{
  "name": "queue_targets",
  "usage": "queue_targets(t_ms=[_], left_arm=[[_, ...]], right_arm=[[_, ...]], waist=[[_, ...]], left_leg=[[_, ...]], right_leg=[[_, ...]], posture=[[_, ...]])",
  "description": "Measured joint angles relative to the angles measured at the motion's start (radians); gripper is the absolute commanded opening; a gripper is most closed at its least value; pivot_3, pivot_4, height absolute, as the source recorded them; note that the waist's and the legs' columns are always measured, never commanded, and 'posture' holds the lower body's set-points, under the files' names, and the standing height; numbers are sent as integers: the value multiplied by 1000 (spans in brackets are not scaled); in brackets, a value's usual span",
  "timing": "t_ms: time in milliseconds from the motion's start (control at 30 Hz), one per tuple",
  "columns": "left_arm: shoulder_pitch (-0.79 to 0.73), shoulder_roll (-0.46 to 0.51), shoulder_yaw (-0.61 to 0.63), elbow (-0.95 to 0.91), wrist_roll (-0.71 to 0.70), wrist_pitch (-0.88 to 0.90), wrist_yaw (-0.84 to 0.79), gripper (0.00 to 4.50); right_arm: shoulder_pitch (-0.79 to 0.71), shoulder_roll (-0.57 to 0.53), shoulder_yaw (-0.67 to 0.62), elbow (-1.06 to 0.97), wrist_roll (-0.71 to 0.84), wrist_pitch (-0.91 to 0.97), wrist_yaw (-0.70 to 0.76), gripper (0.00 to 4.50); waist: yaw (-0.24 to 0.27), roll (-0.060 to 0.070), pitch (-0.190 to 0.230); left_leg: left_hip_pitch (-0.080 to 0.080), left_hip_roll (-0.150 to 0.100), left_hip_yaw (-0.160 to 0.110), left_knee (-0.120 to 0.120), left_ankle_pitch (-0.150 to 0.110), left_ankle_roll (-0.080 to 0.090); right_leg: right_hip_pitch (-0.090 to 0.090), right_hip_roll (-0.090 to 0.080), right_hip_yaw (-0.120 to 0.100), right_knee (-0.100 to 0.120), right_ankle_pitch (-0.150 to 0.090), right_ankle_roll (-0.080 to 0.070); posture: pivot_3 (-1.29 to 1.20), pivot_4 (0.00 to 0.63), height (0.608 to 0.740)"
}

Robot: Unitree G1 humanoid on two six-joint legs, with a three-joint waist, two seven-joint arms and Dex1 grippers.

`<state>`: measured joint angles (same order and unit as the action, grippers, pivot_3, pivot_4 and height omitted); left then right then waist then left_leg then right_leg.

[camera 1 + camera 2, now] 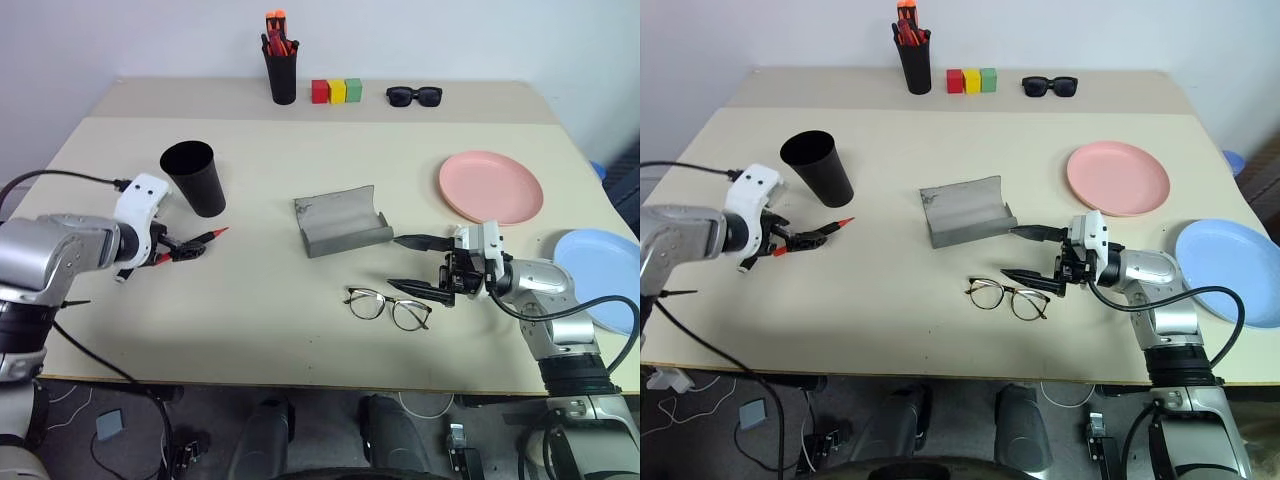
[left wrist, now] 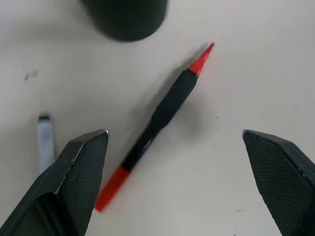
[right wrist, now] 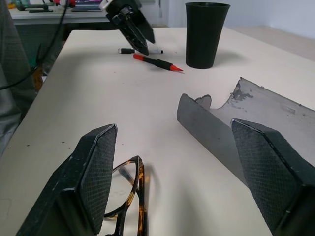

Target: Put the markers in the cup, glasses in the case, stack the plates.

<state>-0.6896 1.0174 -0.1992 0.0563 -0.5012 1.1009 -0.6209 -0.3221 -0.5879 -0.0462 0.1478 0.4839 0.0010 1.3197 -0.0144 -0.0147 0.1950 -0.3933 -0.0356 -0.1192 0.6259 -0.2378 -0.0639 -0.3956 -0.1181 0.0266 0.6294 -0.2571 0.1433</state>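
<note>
**A:** What's nearest on the counter [image 1: 300, 330]?

**B:** The thin wire-framed glasses [image 1: 388, 306], flat near the front edge. The right end effector [image 1: 415, 266] sits just beside them, its textured black fingers spread wide with nothing in them. Right behind is the grey felt case [image 1: 340, 221], lying open like a curved trough.

**A:** And the left side?

**B:** The left end effector [image 2: 177, 162] is wide open over the red marker [image 2: 156, 119], which lies flat on the counter. The white marker [image 2: 45, 143] lies close by. The tapered matte black cup [image 1: 194, 177] stands upright just past them.

**A:** Plates?

**B:** The smooth round pink plate [image 1: 490, 187] sits behind the right arm, and the blue plate [image 1: 600, 275] is at the right edge. They lie apart, unstacked.
</note>
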Motion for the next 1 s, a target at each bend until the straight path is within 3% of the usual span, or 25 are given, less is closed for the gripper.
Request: queue_targets(t_ms=[300, 400, 567, 633, 667, 800, 1000], left_arm=[[-181, -85, -226, 333, 270, -237, -296, 4500], [-189, -107, -250, 377, 320, -264, -349, 3664], [-187, -126, -252, 350, 369, -273, -410, 1112], [-174, -126, -245, 316, 385, -262, -415, 219], [-166, -126, -240, 302, 390, -259, -415, 46], [-94, -115, -194, 189, 396, -230, -405, 46], [142, -159, -2, -190, 323, -218, -320, 46]], right_arm=[[68, -13, -18, -116, 11, 43, -59, 3741], [78, -20, -23, -125, 12, 48, -67, 3802], [79, -20, -26, -128, 12, 51, -76, 3802], [79, -20, -26, -128, 12, 51, -76, 3802], [79, -20, -26, -128, 12, 51, -76, 3802], [73, -19, -25, -124, 11, 51, -75, 3802], [35, -15, -18, -86, 9, 40, -65, 3802]], waist=[[-8, -1, 1], [-6, -1, 1], [-5, -1, 1], [-5, -1, 1], [-5, -1, 1], [-8, -1, 1], [-3, -1, 1]], left_leg=[[-1, 0, 0, -1, 0, 0], [-1, 0, 0, -1, 0, 0], [-1, 0, 0, 0, 0, 0], [-1, 0, 0, 0, 0, 0], [-1, 0, 0, 0, 0, 1], [-1, 0, 0, 0, 0, 1], [-1, 0, 0, 0, 0, 1]], right_leg=[[-2, 0, 0, 1, 0, 1], [-2, 0, 0, 1, -1, 1], [-1, 0, 0, 2, -1, 2], [-1, 0, 0, 2, -1, 2], [-1, 0, 0, 2, -1, 2], [-2, 0, 0, 2, -1, 2], [-1, 0, 0, 2, -1, 2]], posture=[[0, 150, 740], [0, 150, 740], [0, 150, 740], [0, 150, 740], [0, 150, 740], [0, 150, 740], [0, 150, 740]])
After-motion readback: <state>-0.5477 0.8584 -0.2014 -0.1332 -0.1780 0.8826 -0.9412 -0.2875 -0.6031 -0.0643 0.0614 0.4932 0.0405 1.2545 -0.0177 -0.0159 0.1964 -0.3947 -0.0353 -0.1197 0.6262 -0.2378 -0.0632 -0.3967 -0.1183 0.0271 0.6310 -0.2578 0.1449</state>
